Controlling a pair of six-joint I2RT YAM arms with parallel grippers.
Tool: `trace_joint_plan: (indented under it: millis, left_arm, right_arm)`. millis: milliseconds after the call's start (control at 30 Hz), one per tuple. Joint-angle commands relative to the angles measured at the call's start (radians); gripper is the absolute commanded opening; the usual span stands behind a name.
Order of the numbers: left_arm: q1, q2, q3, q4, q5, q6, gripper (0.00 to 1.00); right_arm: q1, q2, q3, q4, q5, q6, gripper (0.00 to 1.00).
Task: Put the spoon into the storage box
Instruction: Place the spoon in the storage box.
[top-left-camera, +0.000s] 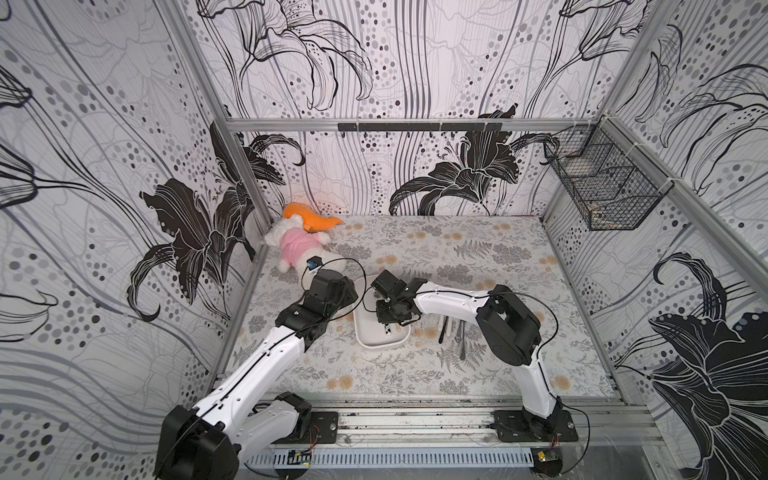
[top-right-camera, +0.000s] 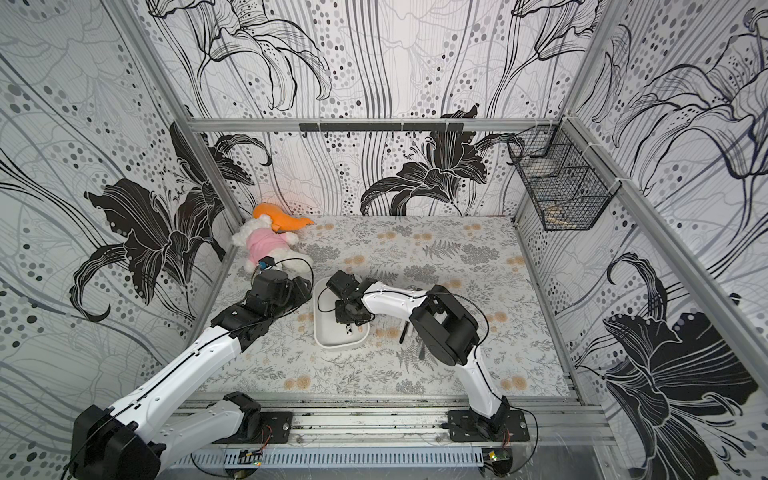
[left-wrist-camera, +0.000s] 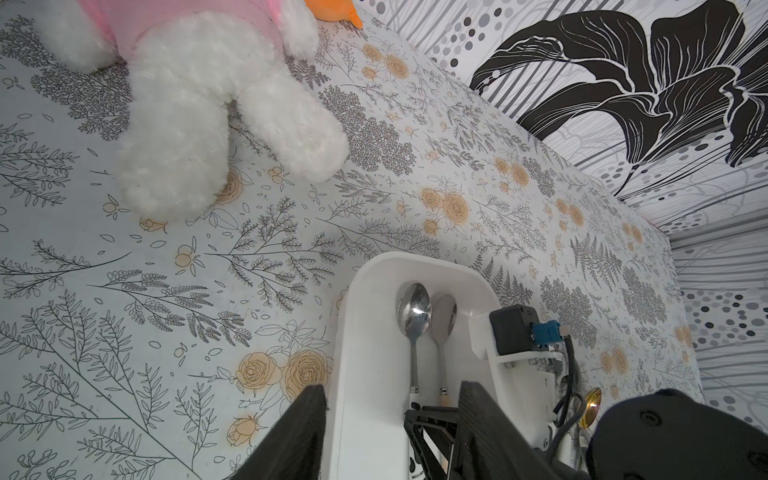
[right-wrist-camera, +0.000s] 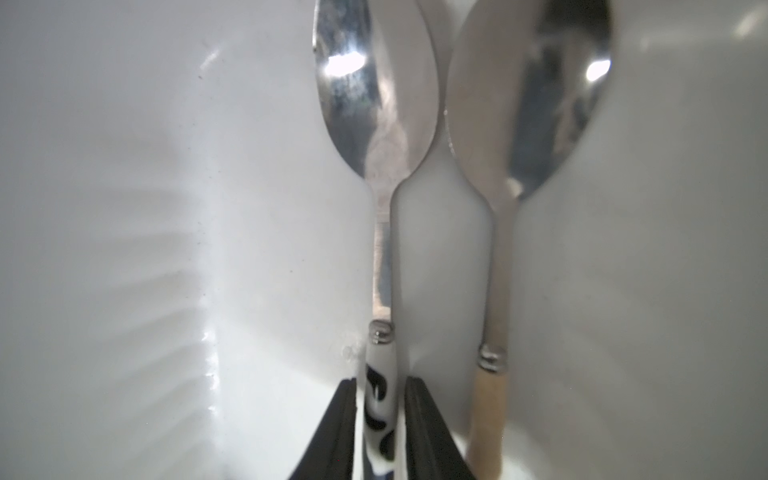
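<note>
The right hand (right-wrist-camera: 380, 384) is seen low in the box (left-wrist-camera: 374, 332), fingers close on either side of the spoon (right-wrist-camera: 376, 104) handle; whether it is pinched or freed cannot be told. The spoon lies flat on the box floor, beside another spoon (right-wrist-camera: 528, 104). It is judged light, stiff and slick; the patterned handle is best taken.

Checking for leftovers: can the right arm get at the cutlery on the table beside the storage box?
Probably yes. The cutlery lies uncovered beside the storage box, near that arm's elbow; the right claw, in the box around a spoon handle, must lift out first.
</note>
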Motion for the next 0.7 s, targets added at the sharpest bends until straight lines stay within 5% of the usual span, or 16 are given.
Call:
trace_joint_plan:
  millis: [0,333,667]
  left_arm:
    - [0.003,-0.002,-0.004,0.015,0.008,0.001,0.58]
    - [-0.021,0.042,0.081,-0.043,0.064,0.015,0.59]
    - [-0.345,0.387,0.372,-0.097,-0.027,-0.039,0.58]
  right_arm:
    - [0.002,-0.028,-0.013,-0.013,0.01,-0.001,0.28]
    - [-0.055,-0.353,-0.166,0.046,0.169,-0.101,0.3]
    - [-0.452,-0.666,-0.577,0.158,0.179,-0.153,0.3]
